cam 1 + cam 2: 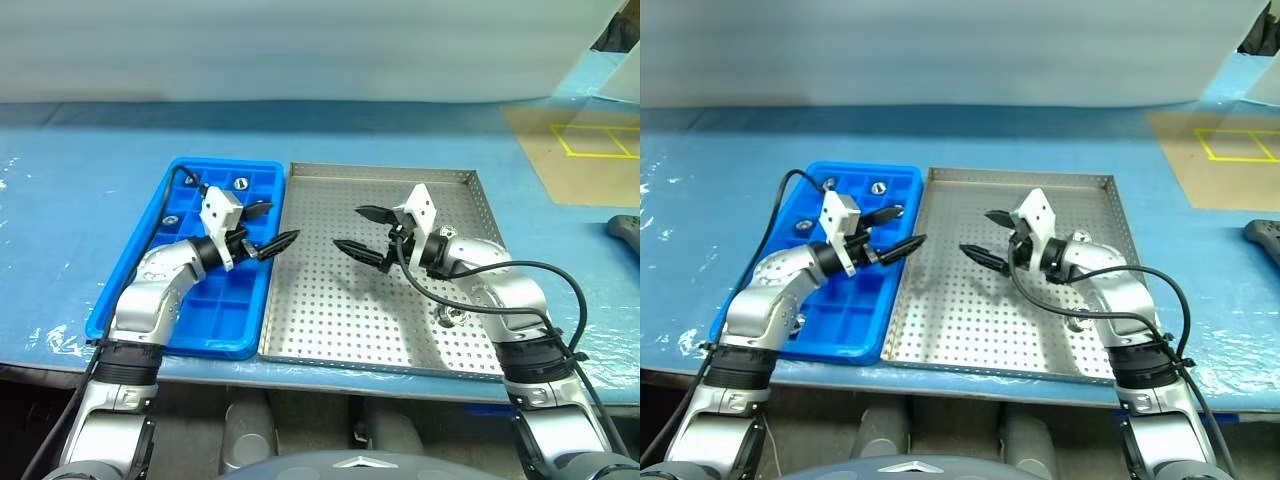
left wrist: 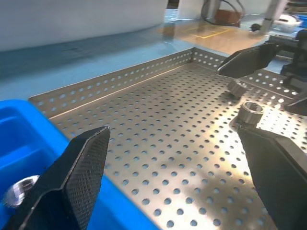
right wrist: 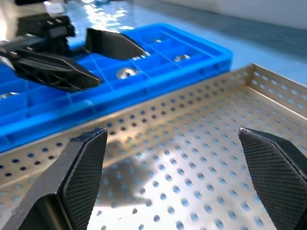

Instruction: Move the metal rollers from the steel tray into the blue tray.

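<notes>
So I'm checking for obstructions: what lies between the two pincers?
Only bare perforated floor of the steel tray, seen in the left eye view. The left pincer and right pincer face each other, both open and empty.

**Open right gripper over steel tray, blue tray behind**

Right gripper (image 3: 175,177) fingers (image 3: 79,177) wide apart, nothing between them, rising from bottom corners of frame. Perforated steel tray (image 3: 201,167) fills lower and right part, rim running diagonally. Blue tray (image 3: 201,55) touching that rim, upper left. Metal rollers (image 3: 126,73) sit in separate compartments, some blurred. Left gripper (image 3: 96,60), black fingers spread, hangs over blue tray at upper left. Blue table (image 3: 268,36) upper right.
</notes>
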Robot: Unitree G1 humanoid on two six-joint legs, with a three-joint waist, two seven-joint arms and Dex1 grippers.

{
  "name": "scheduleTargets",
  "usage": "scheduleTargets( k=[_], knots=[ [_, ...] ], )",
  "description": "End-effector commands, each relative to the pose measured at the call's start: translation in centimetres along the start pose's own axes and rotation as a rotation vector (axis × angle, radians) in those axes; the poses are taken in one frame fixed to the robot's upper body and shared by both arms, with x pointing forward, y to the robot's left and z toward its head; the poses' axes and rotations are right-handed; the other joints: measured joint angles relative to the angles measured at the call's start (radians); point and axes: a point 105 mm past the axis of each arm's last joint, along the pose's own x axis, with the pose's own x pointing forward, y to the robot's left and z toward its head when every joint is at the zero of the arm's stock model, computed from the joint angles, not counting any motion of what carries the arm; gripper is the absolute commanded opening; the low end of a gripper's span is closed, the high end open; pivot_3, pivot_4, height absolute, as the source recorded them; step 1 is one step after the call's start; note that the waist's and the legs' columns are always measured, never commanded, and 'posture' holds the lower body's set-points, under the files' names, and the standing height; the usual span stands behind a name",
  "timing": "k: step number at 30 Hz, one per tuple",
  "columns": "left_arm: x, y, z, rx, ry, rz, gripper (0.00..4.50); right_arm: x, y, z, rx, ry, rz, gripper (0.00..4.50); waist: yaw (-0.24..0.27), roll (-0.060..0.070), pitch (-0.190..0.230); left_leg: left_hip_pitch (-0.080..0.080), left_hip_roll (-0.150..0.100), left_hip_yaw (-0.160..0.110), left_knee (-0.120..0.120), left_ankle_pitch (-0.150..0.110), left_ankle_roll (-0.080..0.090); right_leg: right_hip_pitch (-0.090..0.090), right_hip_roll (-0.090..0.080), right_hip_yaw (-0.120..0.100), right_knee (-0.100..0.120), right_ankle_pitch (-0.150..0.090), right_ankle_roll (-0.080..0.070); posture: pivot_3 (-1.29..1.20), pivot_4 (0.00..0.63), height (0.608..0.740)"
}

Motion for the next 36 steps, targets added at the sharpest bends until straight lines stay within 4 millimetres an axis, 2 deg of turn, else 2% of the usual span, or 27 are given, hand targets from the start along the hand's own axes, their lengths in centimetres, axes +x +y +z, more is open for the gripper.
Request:
scheduleTargets(
  k=[1,6,11,17,29,36],
  knots=[
    [1.2,-0.7,1.0,0.038,-0.041,-0.06,4.48,-1.1,-1.0,-0.1,-0.036,0.035,-0.089,4.5,-0.003,0.0,0.0,0.0,0.0,0.0,0.0,0.0,0.0,0.0,0.0,0.0,0.0,0.0,0.0,-0.07,0.15,0.74],
    [2.7,-1.9,0.7,0.019,-0.055,-0.119,4.48,-2.8,-2.4,-0.6,0.004,0.04,-0.208,4.5,-0.02,0.0,0.0,0.0,0.0,0.001,0.0,0.0,0.0,0.0,0.0,0.002,0.0,0.0,0.0,-0.11,0.15,0.74],
    [3.2,-2.4,1.1,0.005,-0.065,-0.163,4.48,-4.5,-3.6,-1.2,0.03,0.095,-0.294,4.5,-0.031,0.0,0.0,0.0,-0.001,0.002,0.0,0.0,0.001,0.0,0.001,0.003,0.0,0.0,0.0,-0.14,0.15,0.74],
    [3.7,-2.6,1.4,0.022,-0.048,-0.204,4.48,-5.8,-4.2,-1.2,0.012,0.229,-0.295,4.5,-0.046,0.0,0.0,0.001,-0.001,0.003,0.0,0.0,0.001,0.001,0.001,0.005,-0.001,0.0,0.001,-0.16,0.15,0.74],
    [3.3,-3.3,1.3,0.04,-0.017,-0.235,4.48,-4.7,-3.1,-1.9,0.053,0.386,-0.167,4.5,-0.051,0.0,0.0,0.001,-0.001,0.003,-0.001,-0.001,0.001,0.001,0.001,0.005,-0.002,0.0,0.001,-0.13,0.15,0.74],
    [2.7,-3.3,1.5,0.055,0.009,-0.25,4.48,-4.3,-3.1,-2.6,0.048,0.449,-0.156,4.5,-0.049,0.0,0.0,0.002,-0.001,0.003,-0.001,-0.001,0.002,0.0,0.001,0.005,-0.002,0.0,0.001,-0.12,0.15,0.74]
  ],
)
